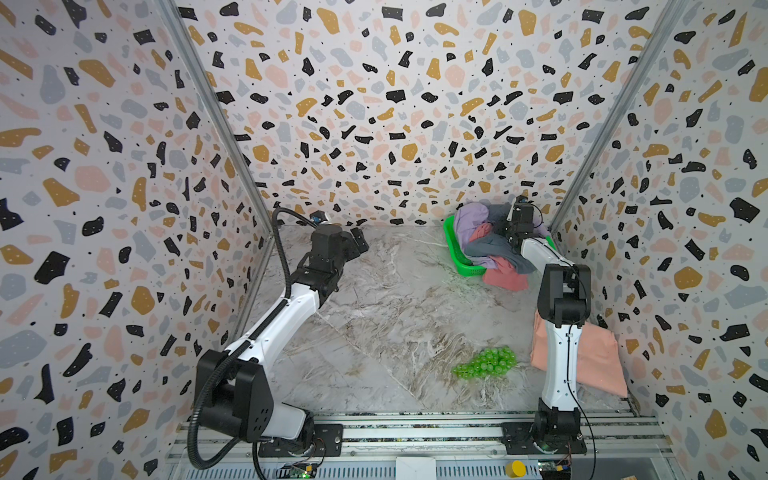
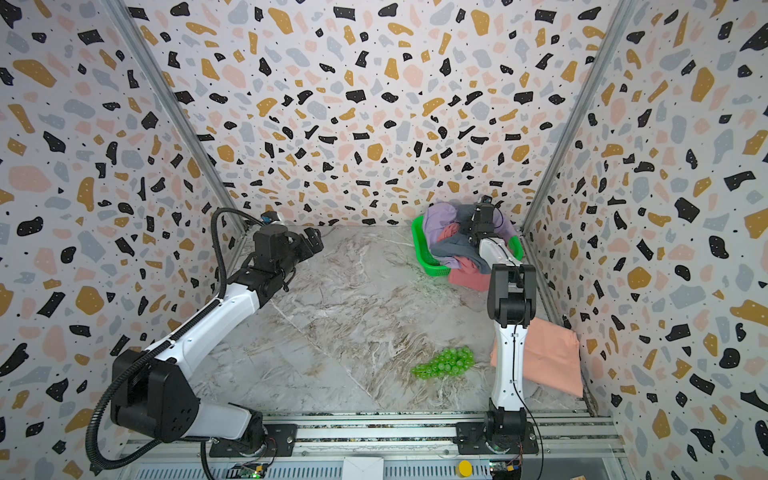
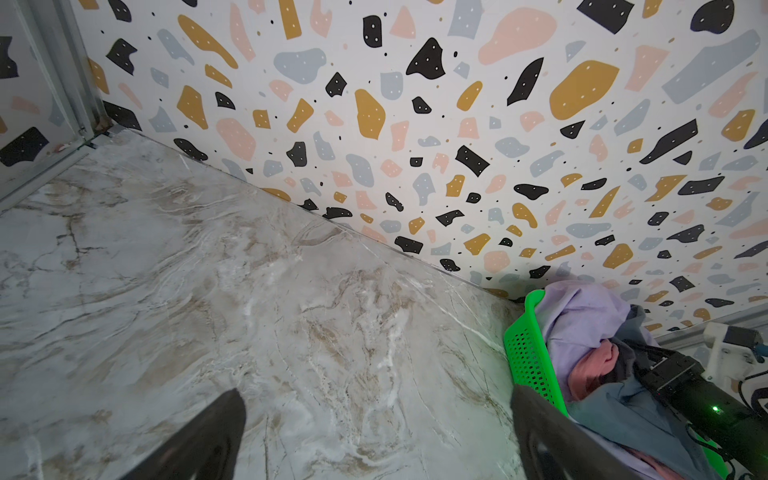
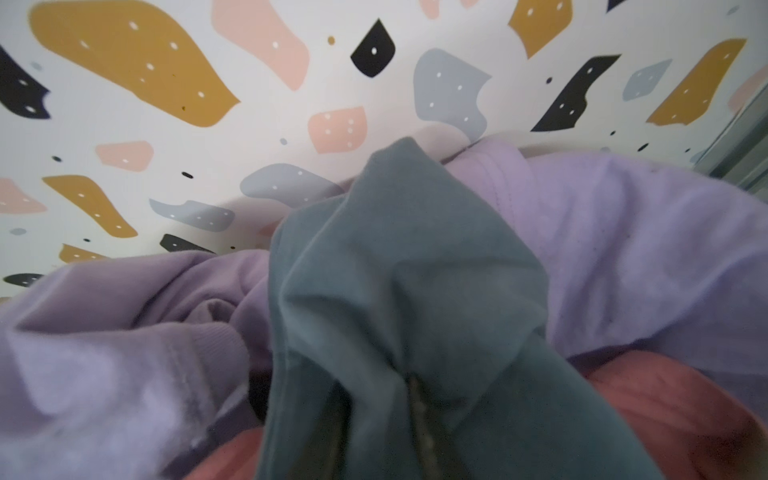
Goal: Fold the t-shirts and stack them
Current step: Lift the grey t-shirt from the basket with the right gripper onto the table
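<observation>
A green mesh basket (image 1: 451,243) at the back right holds crumpled t-shirts: a lilac one (image 1: 471,218), a slate grey one (image 1: 486,249) and a rose pink one (image 1: 505,278) that spills over the front rim. My right gripper (image 1: 508,236) is down in that pile. In the right wrist view it (image 4: 378,436) is shut on a bunched fold of the slate grey t-shirt (image 4: 395,270), with lilac cloth (image 4: 623,249) behind. A folded salmon peach t-shirt (image 1: 594,361) lies at the front right, partly behind the right arm. My left gripper (image 1: 359,239) hovers open over bare table at the back left.
A bunch of green plastic grapes (image 1: 486,361) lies on the marble table (image 1: 374,311) just left of the right arm's base. Patterned walls close in the back and both sides. The basket (image 3: 528,353) sits against the back wall near the right corner.
</observation>
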`<action>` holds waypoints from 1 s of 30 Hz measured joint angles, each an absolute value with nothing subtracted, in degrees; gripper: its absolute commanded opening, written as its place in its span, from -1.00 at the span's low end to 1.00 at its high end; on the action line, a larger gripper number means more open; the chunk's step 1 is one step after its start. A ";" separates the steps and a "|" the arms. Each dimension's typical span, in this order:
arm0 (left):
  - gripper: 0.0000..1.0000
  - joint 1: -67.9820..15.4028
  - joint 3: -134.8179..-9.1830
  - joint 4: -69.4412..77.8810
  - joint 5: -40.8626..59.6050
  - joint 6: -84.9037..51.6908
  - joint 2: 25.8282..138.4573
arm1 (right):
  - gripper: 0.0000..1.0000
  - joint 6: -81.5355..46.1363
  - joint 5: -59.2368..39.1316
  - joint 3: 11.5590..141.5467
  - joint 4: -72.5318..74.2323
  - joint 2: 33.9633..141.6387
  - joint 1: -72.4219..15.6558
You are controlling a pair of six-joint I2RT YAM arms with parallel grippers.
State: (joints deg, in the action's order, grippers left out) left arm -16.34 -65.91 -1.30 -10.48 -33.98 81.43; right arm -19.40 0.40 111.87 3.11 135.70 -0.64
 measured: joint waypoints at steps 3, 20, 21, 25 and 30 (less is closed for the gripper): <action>1.00 -16.34 -65.76 -1.21 -10.81 -34.22 81.32 | -1.00 -18.61 1.28 109.34 3.86 133.32 -0.82; 0.99 -16.34 -65.43 -1.04 -6.44 -33.61 81.62 | -1.00 -15.59 -5.89 98.00 5.56 103.04 -1.67; 0.99 -16.34 -65.63 -1.02 -6.26 -33.56 81.65 | -1.00 -15.16 -7.05 99.63 4.67 102.52 -2.70; 0.99 -16.14 -67.05 -1.04 -5.67 -33.26 81.67 | -1.00 -15.00 -13.82 107.92 3.55 102.39 -10.85; 1.00 -14.74 -69.12 -0.32 -4.73 -33.19 80.79 | -1.00 -18.74 -22.68 111.87 9.69 101.82 -21.65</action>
State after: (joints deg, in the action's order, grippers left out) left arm -14.74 -69.12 -0.32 -4.73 -33.19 80.79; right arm -18.74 -22.68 111.87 9.69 101.82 -21.65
